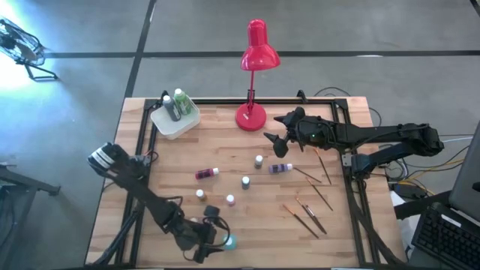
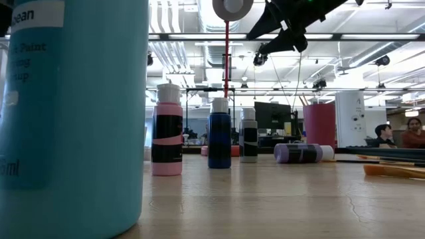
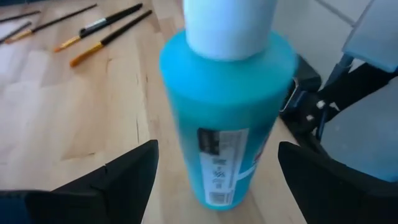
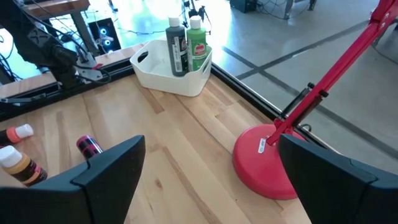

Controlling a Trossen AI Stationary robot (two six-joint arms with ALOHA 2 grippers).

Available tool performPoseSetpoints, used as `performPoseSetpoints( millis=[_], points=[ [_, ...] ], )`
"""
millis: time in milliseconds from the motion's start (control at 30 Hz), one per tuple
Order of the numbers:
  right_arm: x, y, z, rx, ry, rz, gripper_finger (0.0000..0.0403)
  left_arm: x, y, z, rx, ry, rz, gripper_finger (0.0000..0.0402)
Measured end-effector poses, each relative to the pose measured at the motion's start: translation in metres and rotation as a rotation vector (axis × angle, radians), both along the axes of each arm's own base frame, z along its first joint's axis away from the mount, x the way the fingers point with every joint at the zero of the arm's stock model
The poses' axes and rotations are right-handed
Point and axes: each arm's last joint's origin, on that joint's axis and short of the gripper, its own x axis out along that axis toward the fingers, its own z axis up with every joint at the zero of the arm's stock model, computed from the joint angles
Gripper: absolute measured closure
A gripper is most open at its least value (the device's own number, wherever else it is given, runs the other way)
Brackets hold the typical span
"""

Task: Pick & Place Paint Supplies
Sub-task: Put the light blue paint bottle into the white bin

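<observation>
Nearest us stands a teal plastic paint bottle with a white cap (image 3: 227, 112), upright at the desk's front edge. Our left gripper (image 3: 217, 177) brackets it with fingers spread wide, touching neither side. Our right gripper (image 1: 279, 129) hangs over the back part of the desk beside the red desk lamp (image 1: 255, 75), fingers wide apart and holding nothing. A white plastic bin (image 1: 174, 120) at the back left corner holds a black bottle (image 4: 176, 43) and a green bottle (image 4: 197, 42). More small bottles stand or lie mid-desk, and thin wooden-handled paintbrushes (image 1: 311, 214) lie scattered toward the right edge.
</observation>
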Motion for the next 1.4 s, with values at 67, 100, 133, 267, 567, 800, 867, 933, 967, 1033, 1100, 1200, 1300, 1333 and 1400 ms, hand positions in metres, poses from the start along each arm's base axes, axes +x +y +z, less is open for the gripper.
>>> performPoseSetpoints(
  millis=[67, 100, 133, 267, 567, 800, 867, 933, 967, 1033, 1100, 1200, 1300, 1333, 1400],
  points=[
    [0.000, 0.000, 0.000, -0.001, 0.001, 0.000, 0.0041, 0.004, 0.001, -0.003, -0.017, -0.004, -0.004, 0.0067],
    [0.000, 0.000, 0.000, -0.001, 0.001, 0.001, 0.0042, 0.004, 0.001, -0.003, -0.018, -0.004, -0.005, 0.0067],
    [0.000, 0.000, 0.000, -0.001, 0.002, 0.000, 0.0043, 0.006, 0.001, -0.004, -0.019, -0.010, -0.005, 0.0067],
    [0.000, 0.000, 0.000, -0.004, 0.005, 0.002, 0.0048, 0.008, 0.001, -0.009, -0.010, -0.008, -0.010, 0.0067],
    [0.000, 0.000, 0.000, -0.005, 0.002, 0.002, 0.0040, 0.019, 0.001, -0.017, -0.067, -0.043, -0.070, 0.0067],
    [0.000, 0.000, 0.000, -0.005, 0.002, 0.002, 0.0046, 0.027, 0.004, -0.022, -0.102, -0.060, -0.107, 0.0067],
    [0.000, 0.000, 0.000, -0.005, 0.002, 0.002, 0.0049, 0.028, 0.005, -0.022, -0.097, -0.065, -0.113, 0.0067],
    [0.000, 0.000, 0.000, -0.005, 0.002, 0.002, 0.0052, 0.029, 0.006, -0.022, -0.093, -0.065, -0.116, 0.0067],
    [0.000, 0.000, 0.000, -0.006, 0.002, 0.002, 0.0053, 0.029, 0.006, -0.022, -0.094, -0.065, -0.118, 0.0067],
    [0.000, 0.000, 0.000, -0.012, 0.005, 0.005, 0.0055, 0.030, 0.007, -0.022, -0.097, -0.063, -0.122, 0.0069],
    [0.000, 0.000, 0.000, -0.018, 0.008, 0.007, 0.0057, 0.030, 0.007, -0.022, -0.099, -0.062, -0.124, 0.0080],
    [0.000, 0.000, 0.000, -0.019, 0.009, 0.008, 0.0062, 0.029, 0.007, -0.021, -0.099, -0.060, -0.128, 0.0120],
    [0.000, 0.000, 0.000, -0.021, 0.009, 0.008, 0.0067, 0.029, 0.008, -0.018, -0.097, -0.060, -0.133, 0.0180],
    [0.000, 0.000, 0.000, -0.021, 0.009, 0.008, 0.0068, 0.028, 0.008, -0.017, -0.091, -0.058, -0.135, 0.0200],
    [0.000, 0.000, 0.000, -0.022, 0.008, 0.008, 0.0072, 0.027, 0.009, -0.015, -0.086, -0.058, -0.138, 0.0233]
  ],
)
